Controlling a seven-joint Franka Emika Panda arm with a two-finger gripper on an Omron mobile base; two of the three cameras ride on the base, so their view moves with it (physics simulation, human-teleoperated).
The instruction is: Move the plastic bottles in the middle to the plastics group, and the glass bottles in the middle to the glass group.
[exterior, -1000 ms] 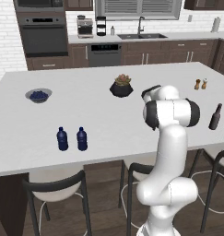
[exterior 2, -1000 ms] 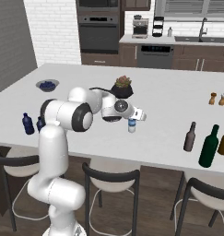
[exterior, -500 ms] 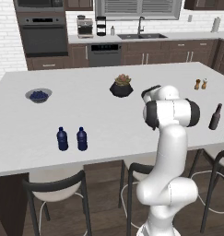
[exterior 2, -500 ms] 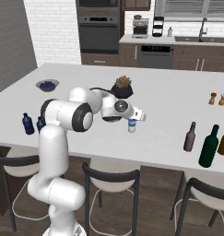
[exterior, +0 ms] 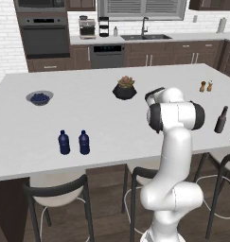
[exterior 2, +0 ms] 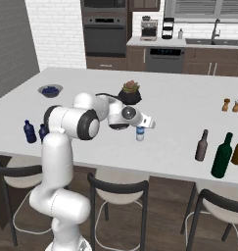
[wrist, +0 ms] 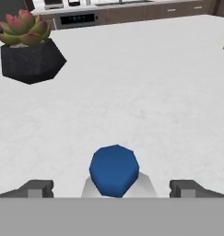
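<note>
My gripper (wrist: 112, 188) is spread wide with the water bottle (wrist: 114, 171) right between its tips; I should go lower, then squeeze gently.

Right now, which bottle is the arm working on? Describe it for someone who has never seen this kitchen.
On the white island counter, find the potted succulent. Just in front of it, between the open fingers, stands a small clear water bottle. Unlike the dark blue pair and dark glass bottles, it is see-through.
</note>
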